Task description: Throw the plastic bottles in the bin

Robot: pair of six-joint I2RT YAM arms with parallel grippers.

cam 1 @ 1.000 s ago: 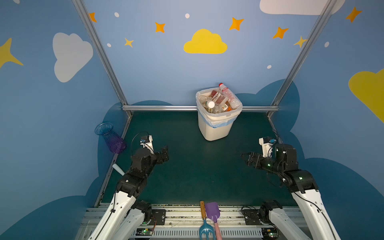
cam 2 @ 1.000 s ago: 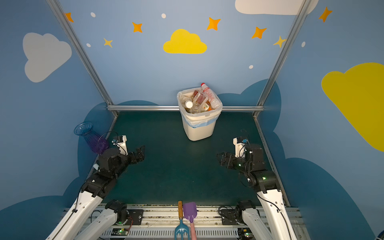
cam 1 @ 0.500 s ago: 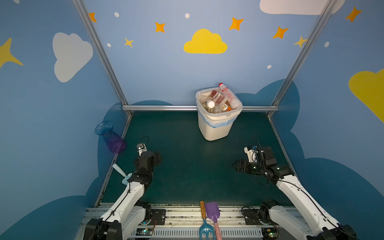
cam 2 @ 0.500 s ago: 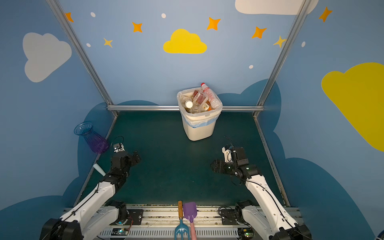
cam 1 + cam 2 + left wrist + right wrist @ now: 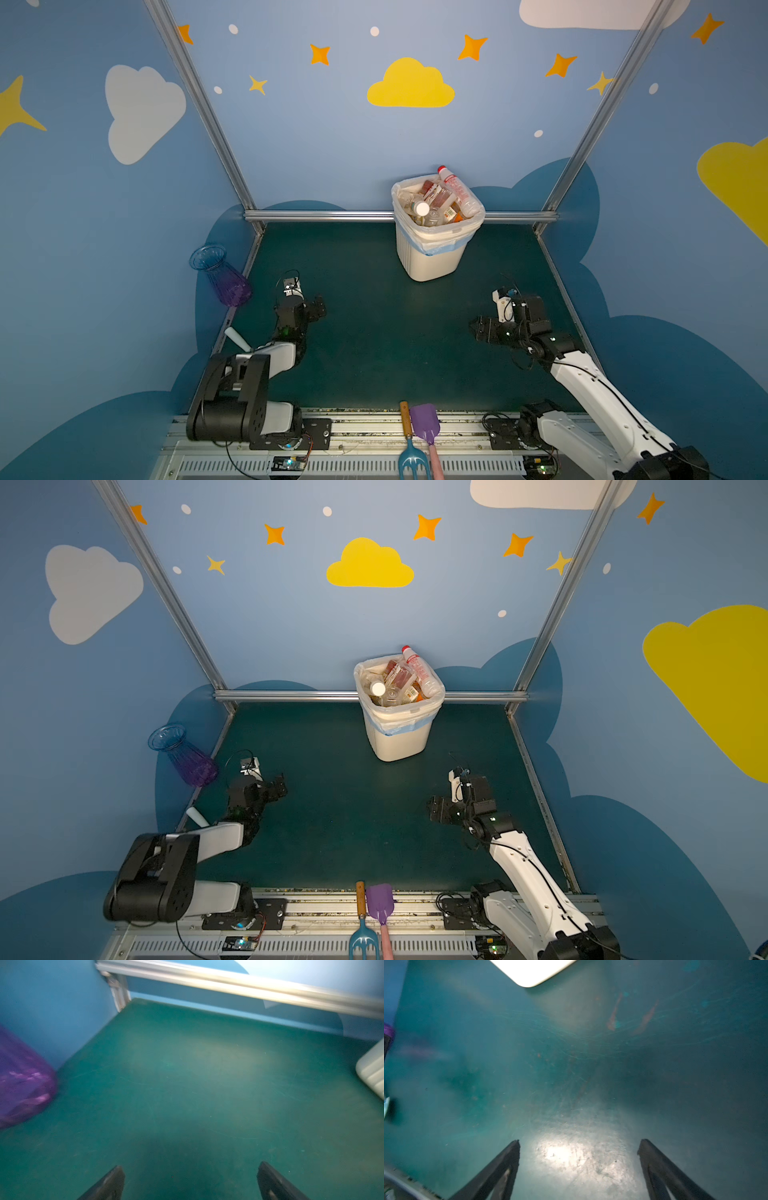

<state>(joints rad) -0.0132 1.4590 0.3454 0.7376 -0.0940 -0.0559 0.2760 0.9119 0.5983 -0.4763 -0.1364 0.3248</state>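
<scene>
The cream-white ribbed bin (image 5: 432,253) (image 5: 397,739) stands at the back of the green mat. Several plastic bottles (image 5: 436,205) (image 5: 395,688) are heaped in it, and a red-capped one (image 5: 455,187) (image 5: 419,669) sticks up over the rim. Every bottle I see lies in the bin. My left gripper (image 5: 318,305) (image 5: 279,787) (image 5: 190,1167) hovers low at the mat's left, open and empty. My right gripper (image 5: 478,328) (image 5: 434,808) (image 5: 579,1145) sits low at the right, also open and empty over bare mat. A corner of the bin (image 5: 372,1072) (image 5: 533,970) shows in each wrist view.
A blue-purple ribbed vase (image 5: 222,278) (image 5: 185,756) (image 5: 22,1084) leans against the left wall beside the left arm. A white handle (image 5: 237,338) lies near it. A blue toy rake (image 5: 409,440) and a purple shovel (image 5: 428,428) lie on the front rail.
Both arms have shifted a little, the left one most at its elbow. Both grippers stay open and empty. The bin and its bottles have not moved.
</scene>
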